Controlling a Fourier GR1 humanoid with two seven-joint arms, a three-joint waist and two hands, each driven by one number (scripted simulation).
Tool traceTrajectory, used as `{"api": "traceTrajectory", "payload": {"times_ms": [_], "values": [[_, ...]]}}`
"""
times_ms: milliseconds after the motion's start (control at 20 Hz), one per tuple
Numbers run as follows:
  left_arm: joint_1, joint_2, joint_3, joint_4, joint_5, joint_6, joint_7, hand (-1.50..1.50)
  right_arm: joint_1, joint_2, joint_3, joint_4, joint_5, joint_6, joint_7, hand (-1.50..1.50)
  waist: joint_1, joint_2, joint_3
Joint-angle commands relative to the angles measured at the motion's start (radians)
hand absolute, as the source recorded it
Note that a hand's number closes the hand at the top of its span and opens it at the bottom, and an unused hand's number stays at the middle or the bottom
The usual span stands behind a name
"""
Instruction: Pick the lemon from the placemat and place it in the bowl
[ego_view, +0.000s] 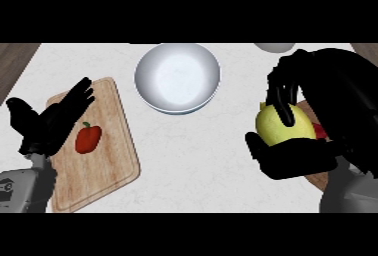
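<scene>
A single head view looks steeply down on the pale counter from above the robot's own position, facing away from its body. Both forearms enter from the lower edge, the left hand at the view's left and the right hand at its right, unmirrored. The right hand looms large, close beneath the lens. The bowl lies toward the top, farther off. No second view shares the scene.
</scene>
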Motion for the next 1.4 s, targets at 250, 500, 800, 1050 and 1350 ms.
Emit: {"api": "traceTrajectory", "payload": {"times_ms": [250,500,800,1050,1350], "values": [[-0.031,-0.027,-0.019,0.030,-0.030,0.019,-0.014,0.00,-0.317,0.007,0.113,0.305,-0.050,-0.251,0.212,1.50,0.004,0.004,0.000],[0.017,-0.006,0.006,-0.030,0.021,-0.021,0.017,0.00,-0.392,0.007,0.104,0.516,0.036,-0.397,0.087,1.50,0.016,0.006,0.001],[-0.043,-0.010,0.001,0.026,-0.011,-0.005,-0.015,0.00,-0.442,0.008,0.091,0.847,0.121,-0.606,-0.076,1.50,0.024,0.016,0.000],[-0.017,-0.033,-0.014,0.008,-0.024,0.011,-0.012,0.00,-0.520,0.008,0.101,1.107,0.113,-0.784,-0.136,1.50,0.034,0.016,0.000],[-0.025,-0.022,-0.017,0.010,-0.021,-0.012,-0.019,0.00,-0.549,-0.007,-0.032,1.389,0.093,-0.888,-0.365,1.50,0.047,0.028,0.000]]}}
